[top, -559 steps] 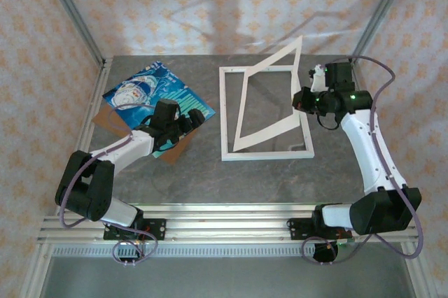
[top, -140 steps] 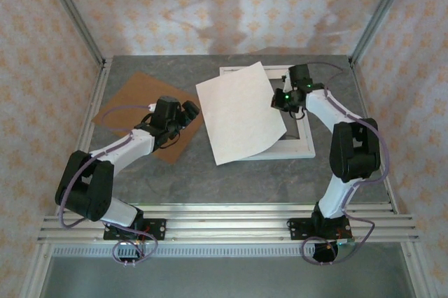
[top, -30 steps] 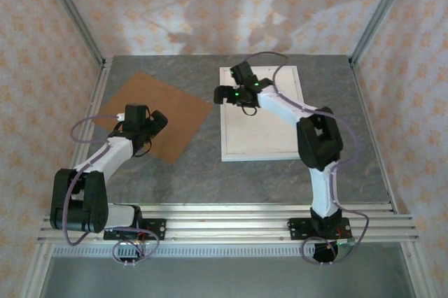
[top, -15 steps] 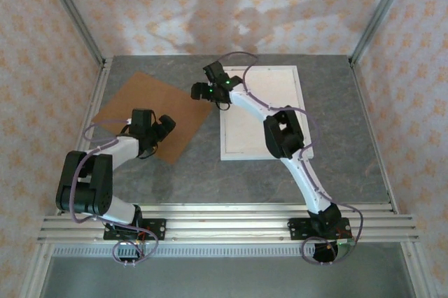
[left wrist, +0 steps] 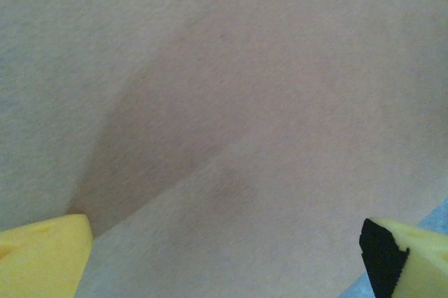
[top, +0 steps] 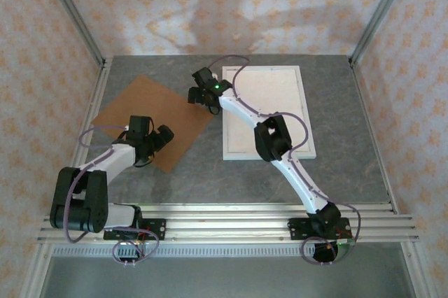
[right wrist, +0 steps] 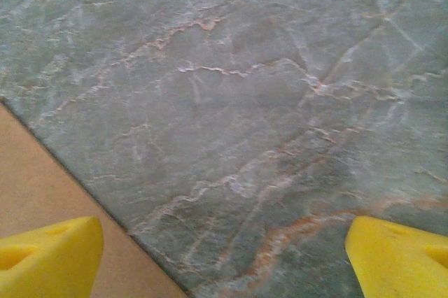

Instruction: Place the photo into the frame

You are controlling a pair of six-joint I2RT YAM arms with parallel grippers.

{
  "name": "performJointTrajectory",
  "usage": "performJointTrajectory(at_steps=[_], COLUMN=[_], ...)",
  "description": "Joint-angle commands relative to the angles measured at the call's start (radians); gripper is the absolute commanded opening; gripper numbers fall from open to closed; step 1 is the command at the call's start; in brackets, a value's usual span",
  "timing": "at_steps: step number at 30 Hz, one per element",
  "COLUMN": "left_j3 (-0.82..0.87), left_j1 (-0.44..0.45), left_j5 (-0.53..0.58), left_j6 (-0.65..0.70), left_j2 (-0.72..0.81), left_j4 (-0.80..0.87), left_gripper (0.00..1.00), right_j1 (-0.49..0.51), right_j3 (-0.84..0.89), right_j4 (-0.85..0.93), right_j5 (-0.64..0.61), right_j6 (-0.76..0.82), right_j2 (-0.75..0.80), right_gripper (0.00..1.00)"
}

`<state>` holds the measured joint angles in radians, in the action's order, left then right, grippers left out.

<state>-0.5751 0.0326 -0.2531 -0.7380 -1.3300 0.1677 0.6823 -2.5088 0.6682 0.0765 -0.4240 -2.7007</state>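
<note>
Marble table (top: 336,172) | photo (top: 269,95) lies pale side up inside frame (top: 262,68) | left gripper (top: 162,136) hovers wide open over brown board (top: 150,112) | right gripper (top: 194,93) gapes empty at board's edge, above bare table.

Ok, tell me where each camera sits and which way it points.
Top external: above and behind the bases, looking down on the table, board and frame; both arms show, left end effector over the board, right end effector beside its edge.
Left wrist: on the left arm, facing down at the board; its yellow fingertips show.
Right wrist: on the right arm, facing down at table and board edge; its yellow fingertips show.
Shared: all three see the board.
</note>
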Motion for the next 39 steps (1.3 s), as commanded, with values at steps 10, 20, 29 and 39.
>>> performJointTrajectory(at_steps=[10, 20, 29, 39], left_j3=[-0.047, -0.016, 0.015, 0.025], left_j1=[-0.125, -0.155, -0.155, -0.088], left_j5=[0.183, 0.156, 0.034, -0.047], left_j6=[0.028, 0.009, -0.014, -0.047], left_j2=[0.106, 0.012, -0.051, -0.047], left_j4=[0.135, 0.058, -0.053, -0.124], left_gripper=[1.0, 1.0, 1.0, 0.94], right_j1=[0.044, 0.075, 0.12, 0.123], right_j3=[0.228, 0.241, 0.358, 0.605], right_j4=[0.03, 0.029, -0.015, -0.197], right_j5=[0.132, 0.207, 0.268, 0.385], right_j6=[0.164, 0.185, 0.2, 0.131], right_j2=[0.166, 0.142, 0.209, 0.379], right_gripper=[0.9, 0.87, 0.8, 0.74])
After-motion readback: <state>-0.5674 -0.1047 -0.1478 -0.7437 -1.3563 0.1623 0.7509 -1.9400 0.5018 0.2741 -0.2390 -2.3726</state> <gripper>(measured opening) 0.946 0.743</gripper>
